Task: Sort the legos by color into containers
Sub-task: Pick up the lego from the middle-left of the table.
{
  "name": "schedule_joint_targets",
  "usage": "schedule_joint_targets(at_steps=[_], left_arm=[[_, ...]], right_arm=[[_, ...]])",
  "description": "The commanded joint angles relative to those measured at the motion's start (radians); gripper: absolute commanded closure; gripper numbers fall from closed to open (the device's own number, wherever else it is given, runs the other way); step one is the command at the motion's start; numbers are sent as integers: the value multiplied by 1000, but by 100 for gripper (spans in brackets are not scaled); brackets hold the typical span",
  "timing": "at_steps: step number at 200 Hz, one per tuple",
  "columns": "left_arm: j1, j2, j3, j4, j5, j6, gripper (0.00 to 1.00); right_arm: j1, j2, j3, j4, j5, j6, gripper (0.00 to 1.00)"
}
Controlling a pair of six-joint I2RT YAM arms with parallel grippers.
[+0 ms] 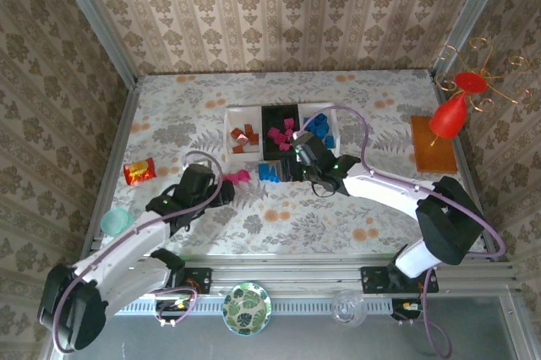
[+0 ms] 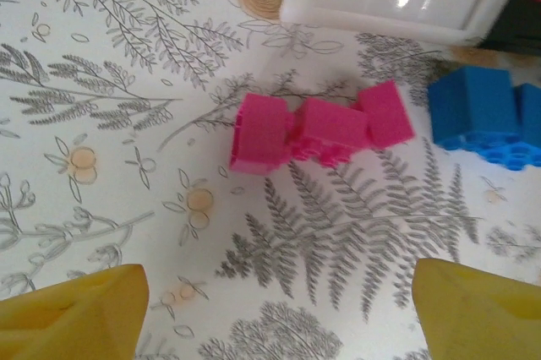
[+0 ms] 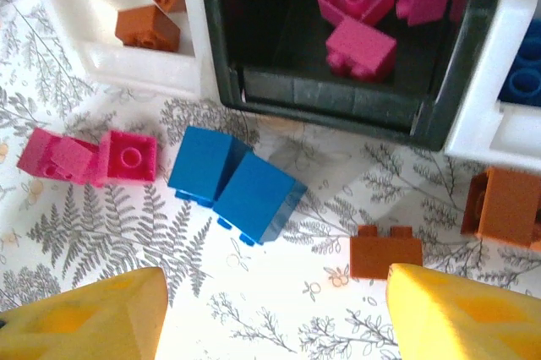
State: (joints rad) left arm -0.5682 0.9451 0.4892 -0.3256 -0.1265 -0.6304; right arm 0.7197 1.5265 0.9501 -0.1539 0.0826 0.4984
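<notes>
Three containers stand side by side: a white tray (image 1: 243, 112) with brown legos, a black tray (image 1: 279, 111) with magenta legos, and a white tray (image 1: 331, 117) with blue legos. In front of them lie loose magenta legos (image 2: 317, 128), two blue legos (image 3: 232, 178) and brown legos (image 3: 386, 252). My left gripper (image 2: 279, 309) is open just short of the magenta legos, with nothing between its fingers. My right gripper (image 3: 275, 313) is open over bare table, with the blue pair ahead to the left and a brown lego beside its right finger (image 3: 456, 309).
A red-yellow snack packet (image 1: 139, 171) and a teal cup (image 1: 116, 222) sit at the left. An orange-brown mat (image 1: 433, 142) with a red ornament (image 1: 448, 117) is at the right. A patterned plate (image 1: 246, 308) and a glass (image 1: 347, 308) rest by the arm bases.
</notes>
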Motion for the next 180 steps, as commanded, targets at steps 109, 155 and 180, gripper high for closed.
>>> schedule_joint_targets(at_steps=[109, 155, 180], left_arm=[[175, 424, 51, 414, 147, 94, 40], [174, 460, -8, 461, 157, 74, 55], [174, 435, -37, 456, 159, 68, 66]], right_arm=[[1, -128, -63, -9, 91, 9, 29], [1, -128, -63, -9, 95, 11, 29], [-1, -128, -66, -7, 100, 11, 29]])
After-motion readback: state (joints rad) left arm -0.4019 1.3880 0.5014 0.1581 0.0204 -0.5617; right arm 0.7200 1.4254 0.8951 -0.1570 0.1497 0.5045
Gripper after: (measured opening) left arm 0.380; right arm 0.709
